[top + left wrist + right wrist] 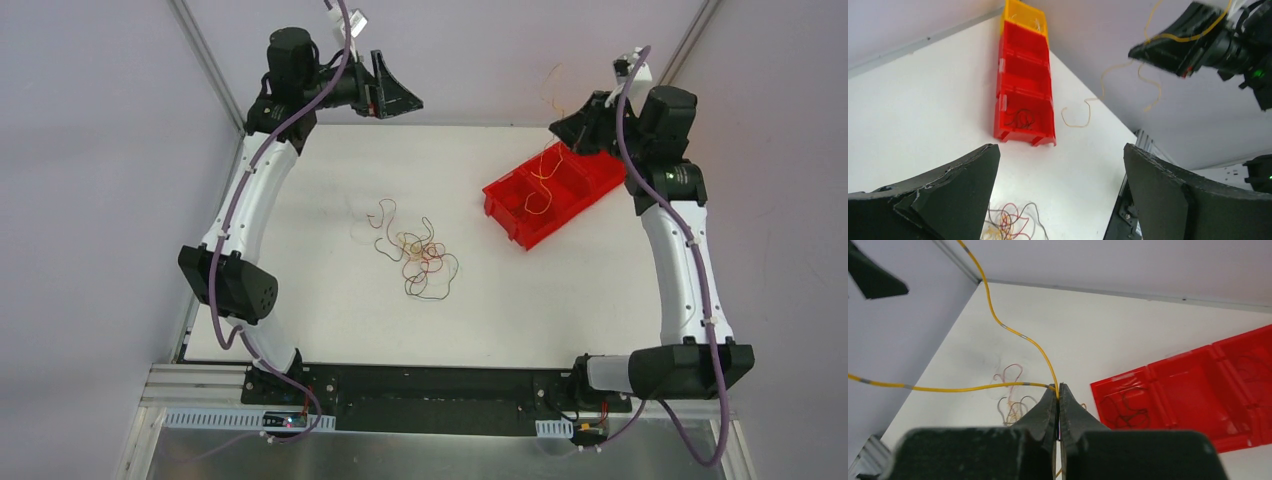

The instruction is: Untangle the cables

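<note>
Our right gripper (pixel 1058 390) is pinched shut on a yellow cable (pixel 1013 330), holding it high above the red bin (pixel 503 215), likely to drop it in the yellow bin next to the red one. Our left gripper (pixel 1059 150) hangs wide apart and empty. The tangled cables (pixel 415 255) lie mid-table.

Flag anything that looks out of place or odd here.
One yellow wire is off the table: the right gripper is shut on it in mid-air near the red bin, and its loose ends dangle. The bin sits skewed to the table edges. The other wires lie in a knotted tangle at mid-table.
</note>
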Controlling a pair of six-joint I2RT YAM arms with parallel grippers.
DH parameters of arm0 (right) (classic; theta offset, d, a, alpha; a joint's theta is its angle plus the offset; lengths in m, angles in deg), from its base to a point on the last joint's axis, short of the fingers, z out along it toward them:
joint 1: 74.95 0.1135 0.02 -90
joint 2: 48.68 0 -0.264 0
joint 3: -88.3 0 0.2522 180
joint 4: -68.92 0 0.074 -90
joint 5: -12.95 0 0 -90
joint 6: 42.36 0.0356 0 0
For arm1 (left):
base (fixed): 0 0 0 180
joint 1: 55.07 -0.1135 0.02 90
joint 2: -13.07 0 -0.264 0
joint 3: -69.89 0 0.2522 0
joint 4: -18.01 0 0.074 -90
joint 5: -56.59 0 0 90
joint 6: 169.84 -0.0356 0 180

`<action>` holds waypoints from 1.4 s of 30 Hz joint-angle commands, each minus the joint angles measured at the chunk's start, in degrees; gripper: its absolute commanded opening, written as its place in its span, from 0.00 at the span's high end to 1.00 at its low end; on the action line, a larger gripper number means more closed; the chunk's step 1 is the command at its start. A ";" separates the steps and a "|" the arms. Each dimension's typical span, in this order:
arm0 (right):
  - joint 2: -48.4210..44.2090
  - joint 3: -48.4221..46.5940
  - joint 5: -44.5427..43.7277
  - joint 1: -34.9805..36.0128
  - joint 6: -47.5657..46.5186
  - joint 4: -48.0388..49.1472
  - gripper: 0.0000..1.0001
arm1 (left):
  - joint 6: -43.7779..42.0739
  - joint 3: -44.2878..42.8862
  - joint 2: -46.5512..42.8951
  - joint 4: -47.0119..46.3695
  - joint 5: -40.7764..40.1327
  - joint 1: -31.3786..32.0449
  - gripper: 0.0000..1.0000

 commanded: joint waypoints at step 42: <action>34.25 -6.86 1.32 -12.86 -8.96 14.76 1.00 | -13.05 4.52 3.61 7.79 -6.09 -3.03 0.01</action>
